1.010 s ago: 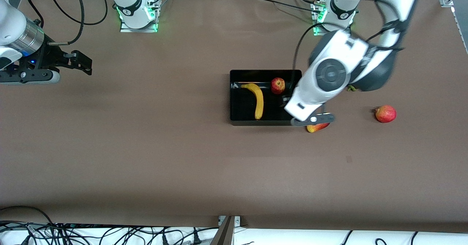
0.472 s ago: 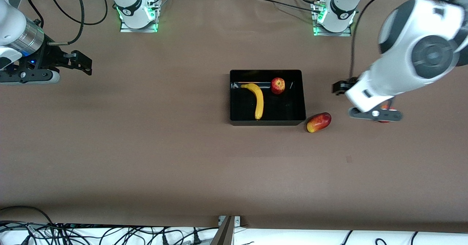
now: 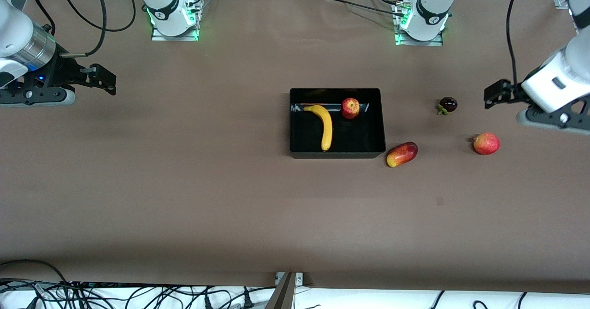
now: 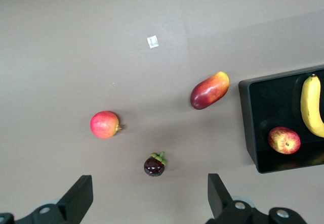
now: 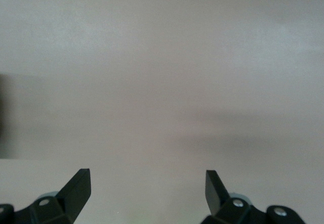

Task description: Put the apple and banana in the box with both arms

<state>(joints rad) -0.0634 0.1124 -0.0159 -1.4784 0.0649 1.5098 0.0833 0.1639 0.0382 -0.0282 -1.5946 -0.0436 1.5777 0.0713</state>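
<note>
Swinging away from the box (image 3: 378,115), left tool (image 3: 525,103) is now hanging wide open and empty over the table's left-arm end | apple (image 3: 350,108) and banana (image 3: 324,127) are lying inside box | right tool (image 3: 99,79) is waiting, open, empty | step: retreat; task seemingly complete, nothing further needing grasping.

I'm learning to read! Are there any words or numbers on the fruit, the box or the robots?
No words or numbers can be read.
The banana, apple and box carry no labels.
A small round mark on each arm base is too small to read.
</note>
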